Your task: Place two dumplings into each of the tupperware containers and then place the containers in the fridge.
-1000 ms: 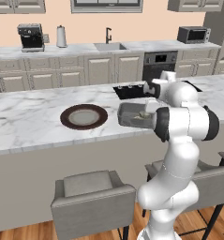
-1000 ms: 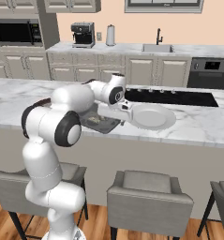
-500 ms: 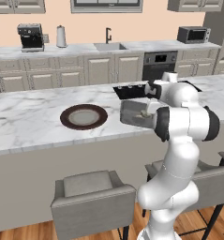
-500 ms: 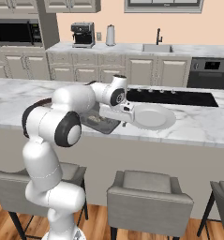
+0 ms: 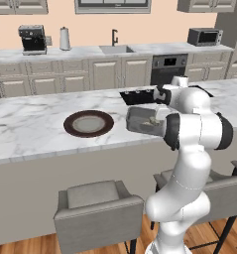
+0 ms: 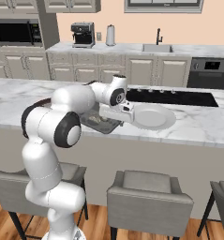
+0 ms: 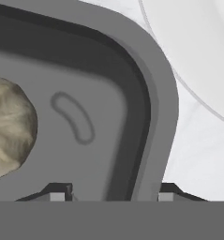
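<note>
The marble desk (image 5: 30, 124) runs wide across the kitchen, with grey stools (image 5: 97, 211) tucked along its near side and beige cabinets (image 5: 105, 74) along the far wall. A black cooktop (image 6: 179, 97) is set into the desk's far edge. On the desk a dark brown round plate (image 5: 88, 123) lies well left of the arm in the left base view, and a white round plate (image 6: 153, 116) lies just right of the hand in the right base view. One grey tupperware container (image 5: 140, 120) sits between the two plates, close beside the white one. The gripper (image 7: 108, 196) is low over this container's corner, with one fingertip (image 7: 57, 193) inside the tub and the other outside, so the jaws straddle the flared rim; whether they already grasp it I cannot tell. A mottled tan dumpling (image 7: 10, 126) lies on the container's floor, apart from the fingertips.
</note>
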You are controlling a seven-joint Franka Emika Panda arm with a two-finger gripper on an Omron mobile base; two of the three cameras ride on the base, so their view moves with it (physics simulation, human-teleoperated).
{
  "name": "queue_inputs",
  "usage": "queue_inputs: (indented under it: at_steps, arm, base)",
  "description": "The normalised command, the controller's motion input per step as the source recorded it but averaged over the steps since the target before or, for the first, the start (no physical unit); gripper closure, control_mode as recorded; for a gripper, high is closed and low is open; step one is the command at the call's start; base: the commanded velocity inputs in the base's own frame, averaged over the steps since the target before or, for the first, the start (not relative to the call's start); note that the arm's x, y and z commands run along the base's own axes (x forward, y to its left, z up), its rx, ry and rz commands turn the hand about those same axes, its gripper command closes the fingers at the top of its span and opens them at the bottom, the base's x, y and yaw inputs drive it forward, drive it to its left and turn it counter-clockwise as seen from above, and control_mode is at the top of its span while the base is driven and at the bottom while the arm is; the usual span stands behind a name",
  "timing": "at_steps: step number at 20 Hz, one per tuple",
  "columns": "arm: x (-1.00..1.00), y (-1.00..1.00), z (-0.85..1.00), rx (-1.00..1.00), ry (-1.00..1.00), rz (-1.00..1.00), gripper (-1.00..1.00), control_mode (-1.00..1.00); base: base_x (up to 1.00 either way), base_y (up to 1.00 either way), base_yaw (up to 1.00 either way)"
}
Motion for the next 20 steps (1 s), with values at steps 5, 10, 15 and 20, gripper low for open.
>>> queue_inputs:
  at_steps: [5,10,15,20]
  arm:
    - [0.0,0.0,0.0,0.0,0.0,0.0,1.0,-1.0]
    - [-0.19,0.01,0.6,0.01,0.0,-0.12,1.0,-1.0]
    - [-0.78,0.64,0.44,0.01,0.01,-0.28,1.0,-1.0]
    - [-0.91,0.94,0.51,0.01,0.06,-0.42,1.0,-1.0]
  base:
    - [0.0,0.0,0.0]
    - [0.0,0.0,0.0]
    - [0.0,0.0,0.0]
    - [0.0,0.0,0.0]
